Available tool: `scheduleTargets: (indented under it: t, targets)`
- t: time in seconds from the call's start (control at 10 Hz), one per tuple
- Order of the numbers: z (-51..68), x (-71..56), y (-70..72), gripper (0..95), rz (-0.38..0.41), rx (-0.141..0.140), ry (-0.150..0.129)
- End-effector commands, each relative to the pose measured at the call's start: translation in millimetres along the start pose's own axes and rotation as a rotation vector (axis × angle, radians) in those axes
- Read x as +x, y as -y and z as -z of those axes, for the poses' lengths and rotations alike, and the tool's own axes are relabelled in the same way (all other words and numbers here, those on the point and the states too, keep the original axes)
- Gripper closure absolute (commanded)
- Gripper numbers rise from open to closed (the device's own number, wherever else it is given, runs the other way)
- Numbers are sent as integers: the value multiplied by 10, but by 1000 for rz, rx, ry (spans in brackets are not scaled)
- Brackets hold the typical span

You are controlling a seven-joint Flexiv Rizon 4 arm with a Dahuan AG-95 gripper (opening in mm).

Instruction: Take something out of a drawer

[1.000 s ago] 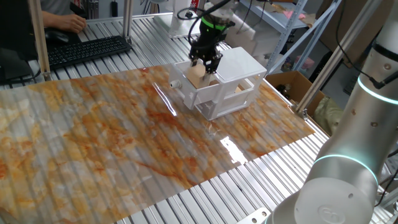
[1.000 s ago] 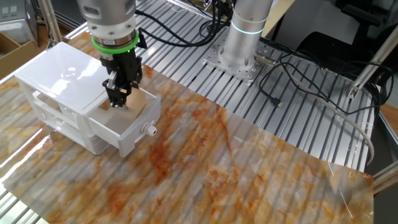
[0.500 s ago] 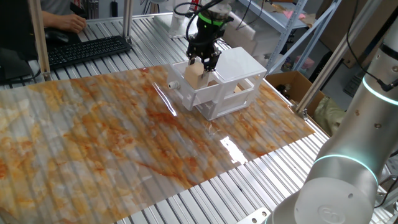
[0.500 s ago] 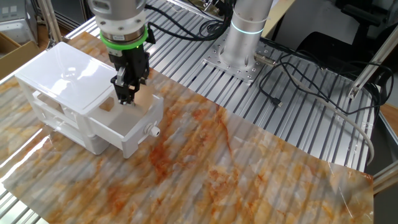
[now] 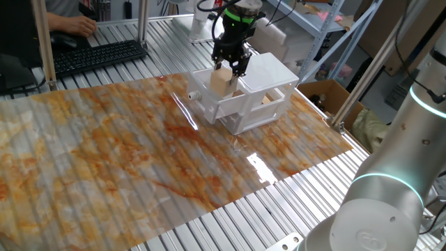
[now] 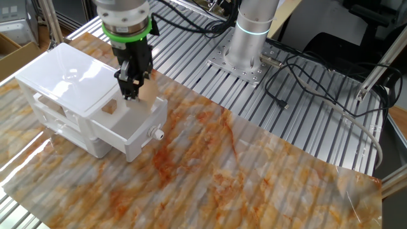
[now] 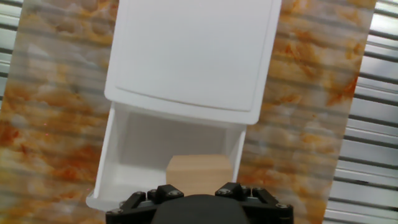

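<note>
The white cabinet [image 5: 268,73] stands on the marbled mat with its top drawer [image 5: 203,101] pulled open, knob [image 5: 193,95] to the front. My gripper [image 5: 228,68] hangs over the open drawer, shut on the light-tan wooden block [image 5: 221,84], which is lifted to about the drawer's rim. The other fixed view shows the gripper [image 6: 131,91] with the block [image 6: 148,91] above the drawer [image 6: 137,124]. In the hand view the block [image 7: 198,171] sits just ahead of the gripper body, over the drawer's white floor [image 7: 143,146]. The fingertips are hidden there.
The cabinet's lower drawer [image 6: 63,124] is shut. A keyboard [image 5: 97,56] and a person's hand lie beyond the table's far left. A second robot base [image 6: 245,44] stands on the slatted metal table. A cardboard box [image 5: 327,94] stands off the right edge.
The gripper has risen with the block, from down inside the drawer to about the drawer's rim. The drawer has slid slightly further open; the cabinet has not moved.
</note>
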State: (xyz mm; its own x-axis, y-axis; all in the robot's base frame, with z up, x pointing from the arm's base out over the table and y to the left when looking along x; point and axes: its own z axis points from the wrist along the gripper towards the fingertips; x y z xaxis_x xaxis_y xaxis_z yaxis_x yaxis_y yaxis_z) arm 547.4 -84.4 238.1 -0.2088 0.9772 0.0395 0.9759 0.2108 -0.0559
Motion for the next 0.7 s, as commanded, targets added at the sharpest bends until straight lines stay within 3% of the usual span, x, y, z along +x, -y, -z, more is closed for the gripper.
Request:
scheduleTargets:
  t: [0.1, 0.3, 0.7]
  targets:
    - [57, 96, -1, 950, -6, 1, -8]
    - [110, 202, 10, 950, -1, -6, -27]
    - [171, 581, 16, 950, 54, -20, -55]
